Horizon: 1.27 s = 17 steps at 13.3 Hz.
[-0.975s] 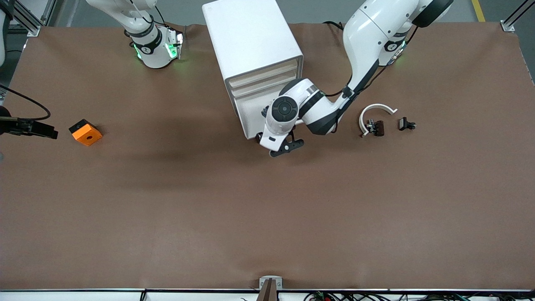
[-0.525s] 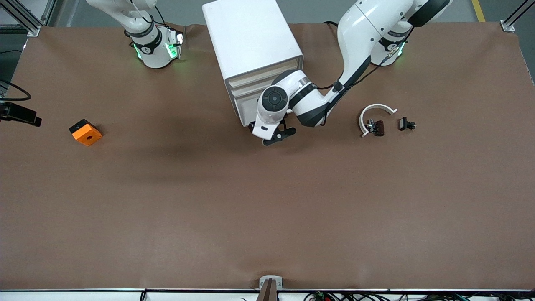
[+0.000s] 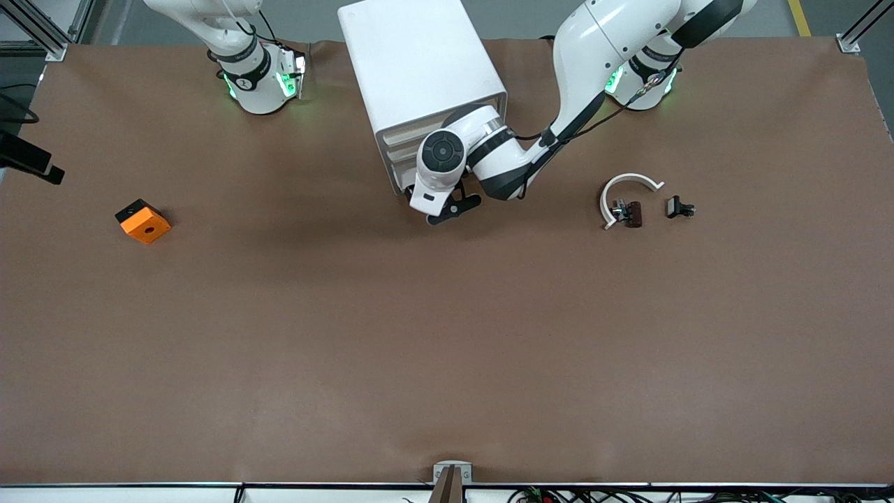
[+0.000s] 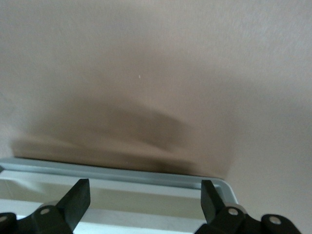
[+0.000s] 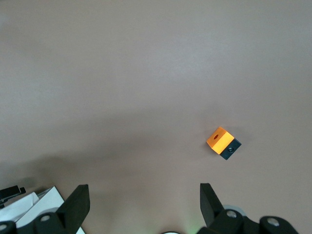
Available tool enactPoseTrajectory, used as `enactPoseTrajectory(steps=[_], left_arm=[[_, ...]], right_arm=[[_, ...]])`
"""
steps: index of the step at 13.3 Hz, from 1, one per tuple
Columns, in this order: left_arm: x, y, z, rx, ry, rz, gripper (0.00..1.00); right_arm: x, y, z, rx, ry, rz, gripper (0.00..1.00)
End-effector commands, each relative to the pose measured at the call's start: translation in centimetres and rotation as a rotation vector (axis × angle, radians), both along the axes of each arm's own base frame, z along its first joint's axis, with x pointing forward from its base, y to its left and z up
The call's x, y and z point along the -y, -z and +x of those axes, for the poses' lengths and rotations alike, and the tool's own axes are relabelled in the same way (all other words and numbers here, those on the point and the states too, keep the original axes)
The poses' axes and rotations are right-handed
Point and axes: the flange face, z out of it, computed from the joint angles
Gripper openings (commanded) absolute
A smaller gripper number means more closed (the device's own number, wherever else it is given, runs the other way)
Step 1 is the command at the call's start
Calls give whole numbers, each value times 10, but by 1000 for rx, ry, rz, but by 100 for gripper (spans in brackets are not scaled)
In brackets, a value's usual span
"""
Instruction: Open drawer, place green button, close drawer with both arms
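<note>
Counting: two arms, one white cabinet (image 3: 419, 66) with several stacked drawers showing at its front, one orange cube (image 3: 142, 221), one white curved piece (image 3: 624, 191), two small dark parts on the table (image 3: 447, 335).

Left gripper (image 4: 144, 204) sits at the cabinet's front, low, jaws spread wide, nothing between them; its wrist view shows a drawer (image 4: 146, 187) rim right under the fingertips. In the front view the wrist hides the gripper; only a black bracket pokes out.

Right gripper (image 5: 144, 207) is up at the right arm's end of the table, jaws spread, empty, looking down on the cube.

Button (image 3: 628, 212): likely the small dark part touching the curved piece, toward the left arm's end; green cap not resolvable. Second dark part (image 3: 679, 207) lies just beside it.

Writing: arm-base labels unreadable.
</note>
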Motion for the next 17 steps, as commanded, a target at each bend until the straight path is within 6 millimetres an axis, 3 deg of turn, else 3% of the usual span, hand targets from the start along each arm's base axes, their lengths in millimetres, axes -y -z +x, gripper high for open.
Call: enactPoseTrajectory(steps=[1, 12, 15, 17], left_arm=[[5, -3, -7, -59, -40, -17, 100], [12, -5, -13, -143, -85, -58, 100], [13, -10, -7, -132, -90, -67, 100], [8, -20, 11, -112, -115, -81, 100]], right_arm=[[-7, 7, -26, 18, 14, 11, 100], [-2, 7, -28, 13, 37, 11, 100], [-3, 7, -28, 19, 31, 4, 100], [-1, 7, -27, 19, 22, -20, 100]])
